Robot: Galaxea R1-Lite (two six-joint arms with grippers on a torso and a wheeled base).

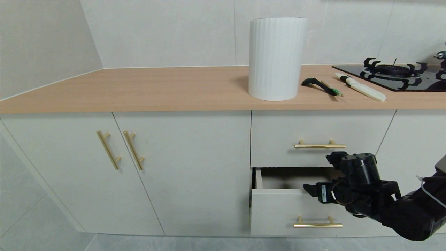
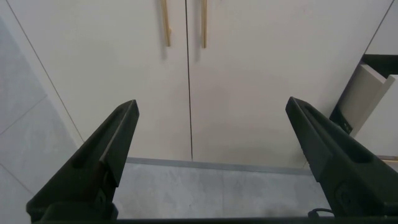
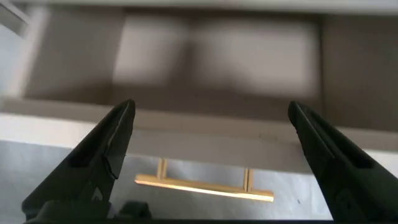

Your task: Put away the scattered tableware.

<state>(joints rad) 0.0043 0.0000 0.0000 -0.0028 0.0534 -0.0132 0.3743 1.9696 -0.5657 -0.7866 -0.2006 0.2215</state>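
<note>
On the wooden counter [image 1: 139, 89] lie a black utensil with a green end [image 1: 318, 84] and a long cream utensil with a black band [image 1: 362, 89], both to the right of a tall white ribbed container [image 1: 275, 59]. Below them the lower drawer [image 1: 278, 212] stands pulled partway out. My right gripper [image 1: 318, 174] hangs open just in front of and above the drawer's front panel. In the right wrist view this gripper [image 3: 210, 112] looks into the drawer's inside [image 3: 217, 62], above its gold handle [image 3: 205, 186]. My left gripper [image 2: 211, 106] is open, low, and faces the cabinet doors [image 2: 249, 74].
A black gas hob [image 1: 393, 75] sits at the counter's right end. The upper drawer [image 1: 313, 136] is closed. Two cabinet doors with gold handles [image 1: 120, 150] fill the left side. Grey floor [image 2: 205, 193] runs below the cabinets, and the open drawer [image 2: 367, 87] juts out beside the left gripper.
</note>
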